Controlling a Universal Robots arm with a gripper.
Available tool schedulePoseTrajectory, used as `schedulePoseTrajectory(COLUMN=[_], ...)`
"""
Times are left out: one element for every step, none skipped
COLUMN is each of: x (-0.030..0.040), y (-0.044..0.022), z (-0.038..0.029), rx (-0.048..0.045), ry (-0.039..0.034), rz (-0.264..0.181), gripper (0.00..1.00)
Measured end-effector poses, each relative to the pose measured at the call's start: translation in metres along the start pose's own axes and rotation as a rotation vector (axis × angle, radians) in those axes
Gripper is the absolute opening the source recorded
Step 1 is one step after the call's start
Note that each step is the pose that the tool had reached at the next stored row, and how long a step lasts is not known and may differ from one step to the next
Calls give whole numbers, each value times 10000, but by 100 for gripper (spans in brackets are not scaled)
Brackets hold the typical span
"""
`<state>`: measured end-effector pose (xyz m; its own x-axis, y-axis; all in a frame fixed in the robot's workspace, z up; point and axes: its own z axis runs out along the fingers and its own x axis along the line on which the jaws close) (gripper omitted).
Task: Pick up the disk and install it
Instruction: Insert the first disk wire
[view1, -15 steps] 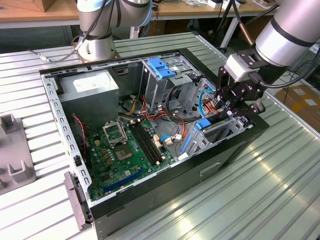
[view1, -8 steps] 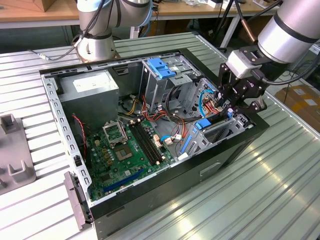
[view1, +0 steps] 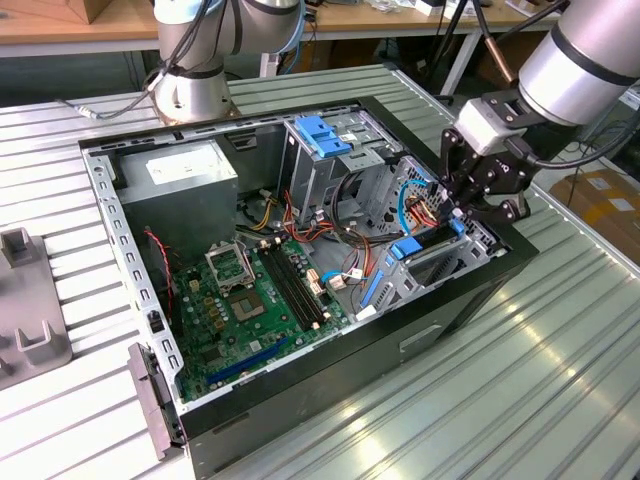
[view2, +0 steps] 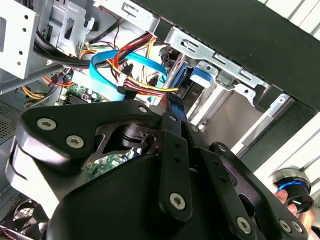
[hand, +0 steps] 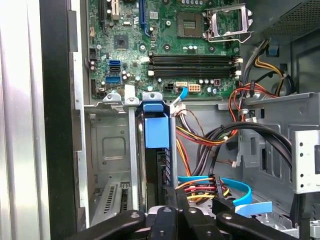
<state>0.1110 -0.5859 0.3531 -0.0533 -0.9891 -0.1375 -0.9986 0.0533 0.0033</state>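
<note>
Black linkage bars of the pincer (hand: 172, 220) fill the near edge of the first wrist view, converging on the disk (hand: 156, 150), which stands on edge directly ahead of them with its blue carrier rail facing the camera. The fingers are drawn in fully shut near the rear end of the disk. The disk sits partway down in the slotted drive cage (hand: 112, 150) at the front corner of the computer case (view1: 330, 390); the cage's grey sheet-metal walls flank it on both sides.

In the exterior view, the arm (view1: 575, 55) reaches in from the exterior view's right, its wrist angled downward so that the pincer (view1: 462, 205) points into the case just above the cage. Beyond the pincer lies the green motherboard (view1: 255, 300). Beside the pincer, a bundle of coloured power wires and flat blue cables (view2: 125, 65) loops close to the disk. The case rests on a ribbed metal table (view1: 520, 380).
</note>
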Motion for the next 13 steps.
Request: schedulePoseTrajectory(x=[0, -2, -4, -5, -6, -8, -9, -10, -11, -13, -14, -16, -18], y=[-12, -37, -64, -86, -114, -137, -159, -171, -182, -194, -202, -218, -229], z=[0, 0, 0, 1, 1, 1, -1, -3, -7, -15, -20, -32, -40], rx=[-5, -14, -23, -28, -34, -37, -39, -39, -40, -41, -42, -43, -44], ry=[-2, -4, -5, -5, -9, -13, -15, -15, -17, -21, -25, -34, -42], rz=[1, 1, 1, 2, 2, 3, 3, 3, 4, 3, 3, 4, 4], gripper=[10, 10, 10, 10, 10, 10, 10, 10, 10, 10, 10, 10, 10])
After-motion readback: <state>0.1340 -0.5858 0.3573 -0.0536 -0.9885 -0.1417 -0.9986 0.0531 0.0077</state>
